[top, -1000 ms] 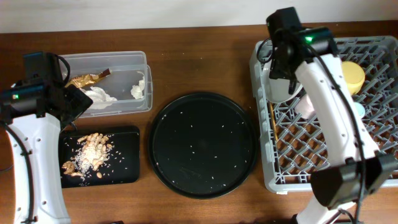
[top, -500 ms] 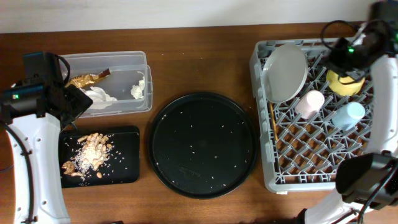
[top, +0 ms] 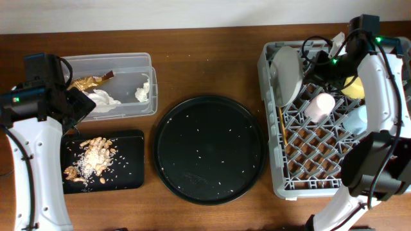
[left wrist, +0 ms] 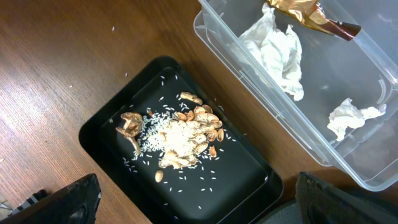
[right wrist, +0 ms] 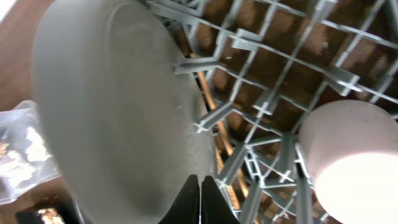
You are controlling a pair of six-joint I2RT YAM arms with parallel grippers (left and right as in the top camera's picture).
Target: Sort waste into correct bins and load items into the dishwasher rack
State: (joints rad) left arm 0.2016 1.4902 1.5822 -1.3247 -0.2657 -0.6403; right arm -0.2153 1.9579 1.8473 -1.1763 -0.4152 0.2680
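1. The right hand (right wrist: 200,182) is closed, with nothing between its fingers, just beside the grey plate (right wrist: 118,112).
2. The left hand (left wrist: 198,180) is spread open and empty, above the small black tray (left wrist: 106,134).
3. Waste, done: we find the tissues (top: 103,99) and foil wrapper (top: 90,82) in the clear tub (top: 128,67) at upper left. The food scraps (top: 96,154) lie in the small black tray.
4. Items, done: at the right of the frame, the dishwasher rack (top: 321,167) holds the plate on edge, the pink cup (top: 320,106), blue cup (top: 356,119), yellow bowl (top: 352,86) and chopsticks (top: 283,128).
5. Left: we judge the task all but complete. Only white grains show on the round tray (top: 209,149) at the centre of the worktop (top: 212,58).
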